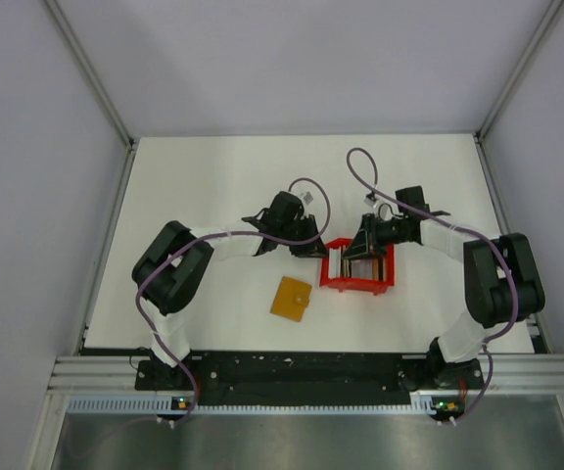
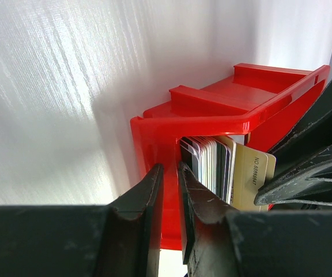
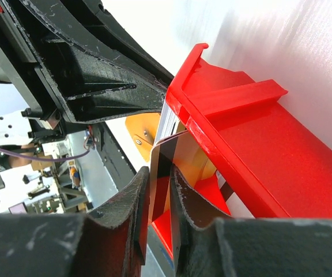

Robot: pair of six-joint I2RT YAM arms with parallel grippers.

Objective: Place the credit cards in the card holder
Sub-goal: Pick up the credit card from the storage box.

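Two hands meet at the red tray [image 1: 357, 287], which sits right of centre on the counter [image 1: 213, 186]. The left hand [image 2: 170, 170] is nearly closed, and its fingers seem to clamp the tray's left wall, one outside and one just inside beside the cards [image 2: 209, 164]. The cards stand on edge in a tight row in the tray. The right hand [image 3: 160, 169] reaches in from the far right. Its jaws are narrow and pinch one card [image 3: 157, 158] by its upper edge. I cannot tell whether that card has come free of the row. The wallet [image 1: 291, 299] lies flat on the counter, near and left of the tray, clear of it and of both hands. It looks closed.

The cards should be very light, thin and stiff, with some spring if bent, and their faces are slick. A pinch on an exposed edge, with the pads flat on both faces, is probably the best hold. A light squeeze should be enough. Because the row is tight, a neighbouring card could ride up with the held one, so a straight pull along the card's plane is likely safest. The clamp on the tray wall would stop the tray from lifting.

The wallet looks soft and light. It will likely slide or buckle if a card is pushed at it, so one hand will probably have to pin it or open it at its edge.
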